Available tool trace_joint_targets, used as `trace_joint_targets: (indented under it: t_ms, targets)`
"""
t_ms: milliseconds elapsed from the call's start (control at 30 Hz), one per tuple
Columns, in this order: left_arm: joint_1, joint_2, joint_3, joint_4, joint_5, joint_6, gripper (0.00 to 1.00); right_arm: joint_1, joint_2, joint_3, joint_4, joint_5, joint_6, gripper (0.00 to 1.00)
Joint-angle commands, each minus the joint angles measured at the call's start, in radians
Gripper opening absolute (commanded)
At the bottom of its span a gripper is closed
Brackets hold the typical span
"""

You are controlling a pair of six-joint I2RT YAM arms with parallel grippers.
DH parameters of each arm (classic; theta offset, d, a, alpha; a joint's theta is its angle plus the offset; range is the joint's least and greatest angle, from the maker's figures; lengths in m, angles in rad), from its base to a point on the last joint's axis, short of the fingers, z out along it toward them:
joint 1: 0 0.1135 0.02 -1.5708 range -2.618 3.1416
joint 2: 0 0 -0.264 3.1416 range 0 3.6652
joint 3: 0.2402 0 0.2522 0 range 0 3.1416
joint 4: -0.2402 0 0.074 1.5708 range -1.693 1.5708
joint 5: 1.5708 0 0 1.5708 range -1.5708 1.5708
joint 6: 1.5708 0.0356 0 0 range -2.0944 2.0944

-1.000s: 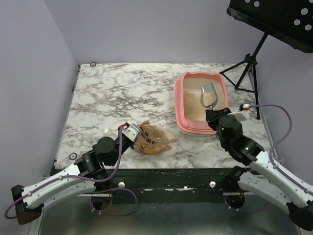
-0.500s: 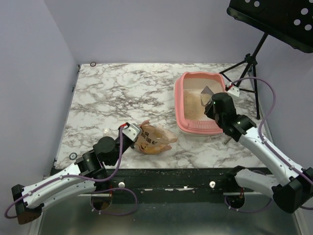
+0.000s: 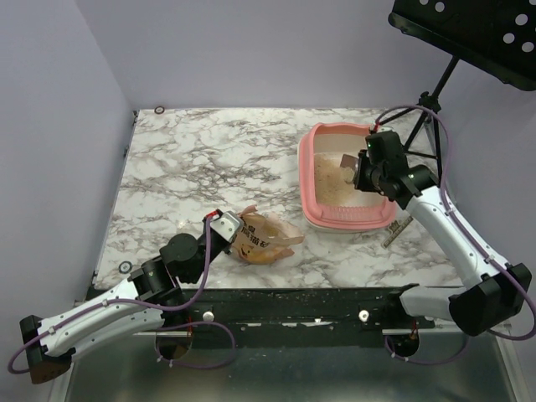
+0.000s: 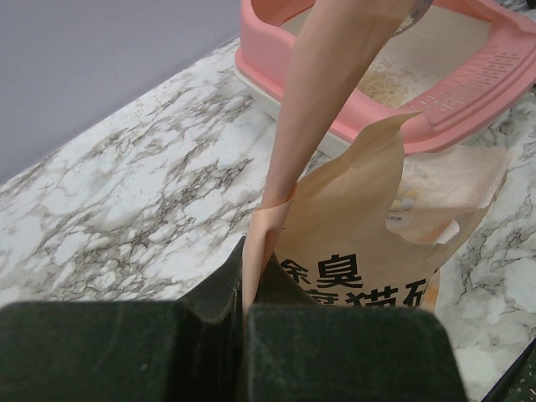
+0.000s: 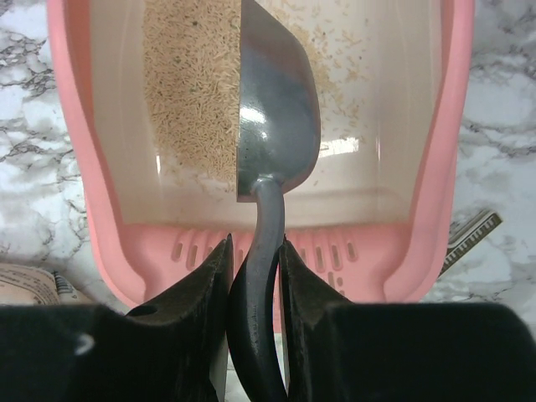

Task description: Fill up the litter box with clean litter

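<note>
The pink litter box [image 3: 307, 205] stands at the right of the marble table, also in the right wrist view [image 5: 70, 167] and the left wrist view [image 4: 276, 67]. Beige litter [image 5: 188, 92] covers its left half and shows from above [image 3: 327, 180]. My right gripper [image 3: 362, 176] is shut on the handle of a grey metal scoop [image 5: 276, 117], held tipped on its side over the box. My left gripper [image 3: 228, 228] is shut on the edge of the orange paper litter bag [image 3: 264, 236], which lies on the table; the bag is in the middle and right of the left wrist view [image 4: 377, 234].
A black music stand [image 3: 431, 100] on a tripod stands at the right rear, close behind the box. A small striped card [image 3: 395, 230] lies on the table right of the box. Grey walls close the left and rear sides.
My right arm has swung round over the litter box with the scoop, which has turned on its side. The left arm and the bag have not moved.
</note>
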Motion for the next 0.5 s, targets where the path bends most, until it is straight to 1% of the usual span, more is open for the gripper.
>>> trace_joint_targets:
  t_ms: [0, 133, 233, 300, 467]
  targets:
    - [-0.005, -0.014, 0.050, 0.095, -0.007, -0.001, 0.00, -0.005, 0.042, 0.145, -0.123, -0.026, -0.147, 0.00]
    - [-0.005, -0.017, 0.050, 0.092, -0.003, -0.004, 0.00, -0.005, 0.114, 0.271, -0.241, -0.015, -0.201, 0.00]
    - [-0.005, -0.017, 0.051, 0.092, 0.002, -0.006, 0.00, -0.005, 0.168, 0.331, -0.313, -0.026, -0.236, 0.00]
    - [-0.005, -0.016, 0.051, 0.090, 0.004, -0.007, 0.00, -0.005, 0.203, 0.376, -0.365, -0.005, -0.261, 0.00]
    - [-0.005, -0.014, 0.051, 0.089, 0.010, -0.008, 0.00, -0.005, 0.259, 0.461, -0.422, 0.026, -0.295, 0.00]
